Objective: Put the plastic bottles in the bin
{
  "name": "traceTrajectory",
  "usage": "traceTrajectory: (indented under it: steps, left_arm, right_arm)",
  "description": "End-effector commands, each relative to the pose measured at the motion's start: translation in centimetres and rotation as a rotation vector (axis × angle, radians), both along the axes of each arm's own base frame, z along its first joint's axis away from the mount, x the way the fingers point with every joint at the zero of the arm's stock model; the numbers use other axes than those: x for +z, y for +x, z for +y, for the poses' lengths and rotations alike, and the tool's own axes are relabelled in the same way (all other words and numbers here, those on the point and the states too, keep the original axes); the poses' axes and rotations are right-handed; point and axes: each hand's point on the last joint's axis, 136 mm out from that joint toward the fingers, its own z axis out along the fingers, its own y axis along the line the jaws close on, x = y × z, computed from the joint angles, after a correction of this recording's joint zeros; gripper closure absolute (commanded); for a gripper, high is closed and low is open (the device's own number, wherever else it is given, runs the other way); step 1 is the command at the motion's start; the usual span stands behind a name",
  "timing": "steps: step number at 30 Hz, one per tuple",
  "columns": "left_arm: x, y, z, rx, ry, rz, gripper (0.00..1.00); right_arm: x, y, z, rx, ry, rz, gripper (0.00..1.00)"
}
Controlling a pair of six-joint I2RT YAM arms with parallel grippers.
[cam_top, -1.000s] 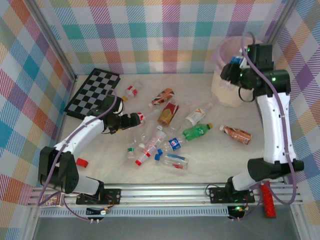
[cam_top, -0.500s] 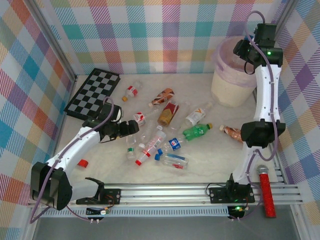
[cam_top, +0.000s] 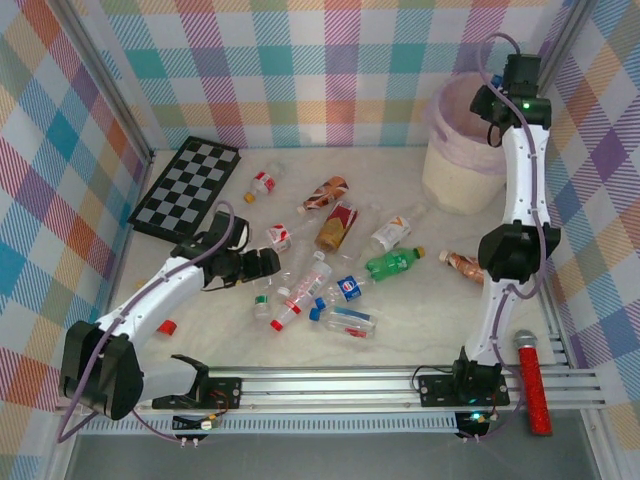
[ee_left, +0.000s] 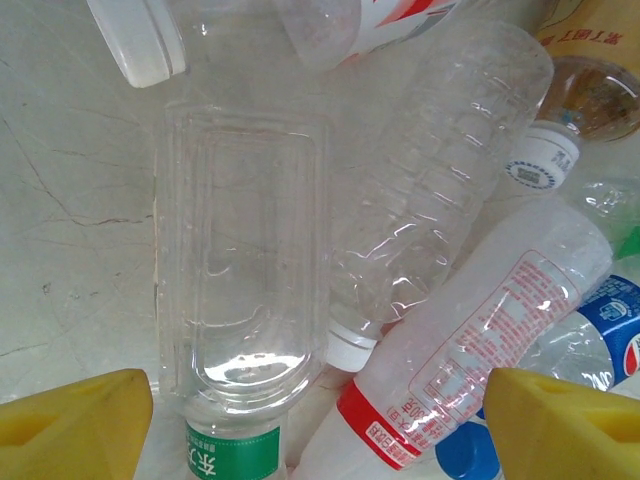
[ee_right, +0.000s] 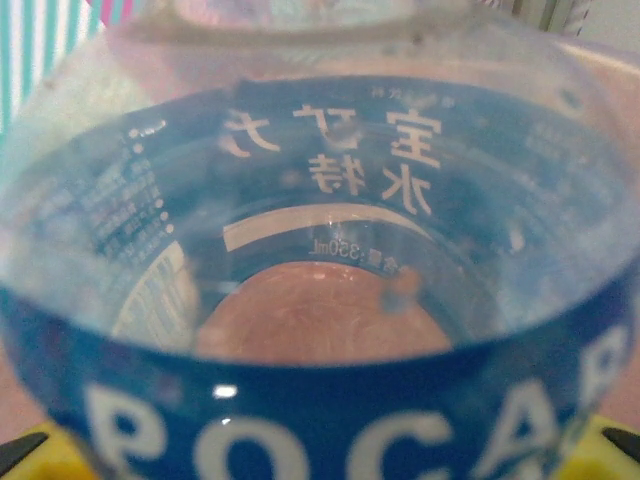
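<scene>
My right jaws clench a blue-labelled bottle just above the bin, not yet dropped, while my left jaws gape astride a clear green-labelled bottle, many more bottles lying around them on the counter.

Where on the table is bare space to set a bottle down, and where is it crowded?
Bare: the near-right patch between the blue-capped bottle, the lone brown bottle and the front rail. Crowded: the bottle pile at the centre.

Robot test cell, plaid walls, aluminium rail
</scene>
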Motion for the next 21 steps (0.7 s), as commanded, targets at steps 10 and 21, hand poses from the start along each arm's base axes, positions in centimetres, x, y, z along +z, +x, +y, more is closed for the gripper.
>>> traceTrajectory:
  steps: [10, 21]
  left_arm:
    - [-3.4, -1.0, -0.1, -0.040, 0.091, 0.069, 0.15]
    - [-5.5, -1.4, 0.3, -0.039, 0.156, 0.089, 0.14]
  right_arm:
    - [-3.3, 1.8, -1.3, -0.016, -0.041, 0.050, 0.35]
    - [0.3, 0.4, -1.9, -0.012, -0.040, -0.006, 0.05]
